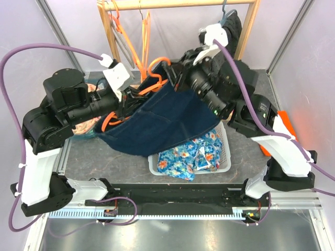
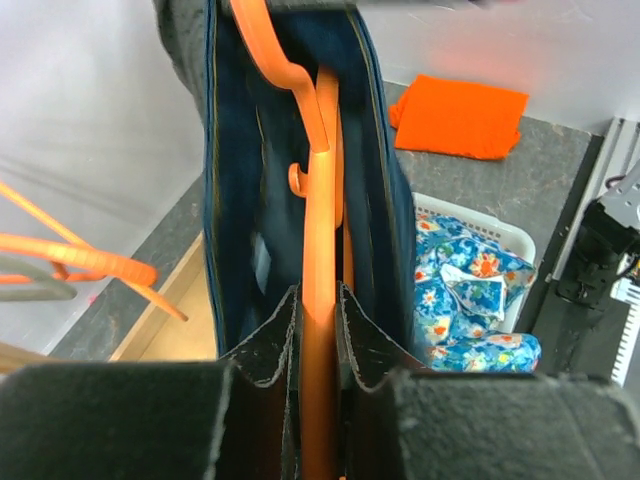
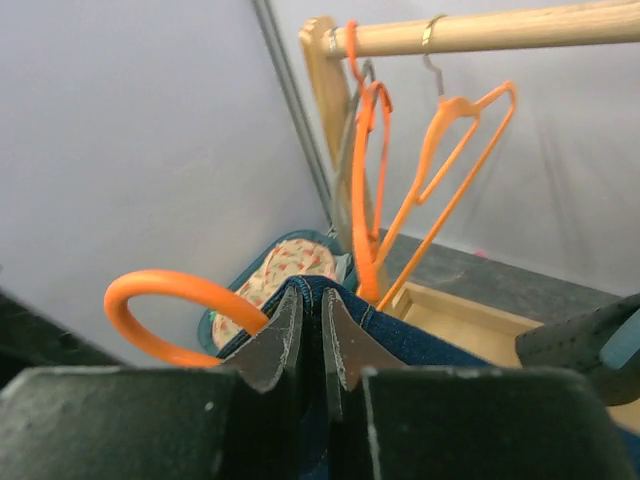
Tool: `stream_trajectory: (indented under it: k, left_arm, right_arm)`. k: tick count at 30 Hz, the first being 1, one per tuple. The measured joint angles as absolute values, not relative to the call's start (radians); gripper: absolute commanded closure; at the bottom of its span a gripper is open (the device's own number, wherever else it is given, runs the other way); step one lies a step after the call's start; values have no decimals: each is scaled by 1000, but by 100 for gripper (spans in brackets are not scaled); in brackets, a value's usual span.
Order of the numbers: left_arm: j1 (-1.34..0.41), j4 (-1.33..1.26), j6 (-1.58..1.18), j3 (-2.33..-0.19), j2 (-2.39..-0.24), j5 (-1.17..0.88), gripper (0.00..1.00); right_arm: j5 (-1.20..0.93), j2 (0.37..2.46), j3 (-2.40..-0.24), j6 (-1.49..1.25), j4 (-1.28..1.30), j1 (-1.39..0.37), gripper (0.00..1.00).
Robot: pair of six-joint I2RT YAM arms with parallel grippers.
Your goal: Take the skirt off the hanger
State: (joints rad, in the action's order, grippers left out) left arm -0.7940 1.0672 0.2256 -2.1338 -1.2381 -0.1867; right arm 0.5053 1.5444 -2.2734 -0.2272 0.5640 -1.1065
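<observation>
A dark blue denim skirt (image 1: 162, 117) hangs between my two grippers above the table, still on an orange hanger (image 1: 157, 78). My left gripper (image 1: 125, 104) is shut on the hanger's orange bar (image 2: 320, 330), with the skirt (image 2: 240, 200) draped on both sides of it. My right gripper (image 1: 180, 78) is shut on the skirt's waistband (image 3: 312, 300) at its top edge. The hanger's orange hook (image 3: 170, 300) curls out to the left of the right fingers.
A white basket (image 1: 226, 157) with floral blue cloth (image 1: 191, 157) sits under the skirt. A wooden rack (image 1: 178, 5) with spare orange hangers (image 1: 144, 36) stands behind. An orange cloth (image 1: 282, 125) lies right. A teal bin with patterned fabric (image 3: 285, 275) sits at left.
</observation>
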Motion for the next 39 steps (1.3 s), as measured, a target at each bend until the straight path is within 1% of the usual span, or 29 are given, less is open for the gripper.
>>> stream_trajectory:
  k: [2,6,11,13,15,19,22,25,29,32,36,39]
  left_arm:
    - [-796,1085,229,-2134,-1248,-200,98]
    - [-808,1098,229,-2156,-1259,-217,98]
    - [-817,1121,233,-2209,-1277,-215,98]
    - [-818,1121,236,-2221,-1280,-210,98]
    - [-818,1122,237,-2222,-1266,-204,98]
    - [-800,1130,237,-2189,-1177,-193,98]
    - [-768,1119,237,-2146,-1073,-195,98]
    - [-737,1118,236,-2128,-991,-194,98]
    - [-697,1091,213,-2125,-954,-176,98]
    - [-682,1080,184,-2105,-976,-125,98]
    - [-679,1071,155,-2127,-1061,-35,98]
    - [-678,1064,138,-2216,-1171,46,98]
  right_arm:
    - [519,1554,-2286,-216,574,-1158,100]
    - [550,1549,-2284,-215,583,-1165,100]
    - [628,1493,-2204,-199,577,-1184,100]
    - [685,1463,-2160,-175,578,-1195,100]
    - [786,1425,-2104,-138,581,-1208,100]
    - [1010,1324,-1949,-78,582,-1195,100]
    - [1100,1233,-1848,-86,627,-1189,100]
    - [1128,1176,-1842,-142,693,-1189,100]
    - [1037,1118,-1834,-235,760,-1188,100]
    - [845,1084,-1786,-288,778,-1188,100]
    - [608,1093,-1712,-344,775,-1194,100]
    - [495,1114,-1643,-376,764,-1202,100]
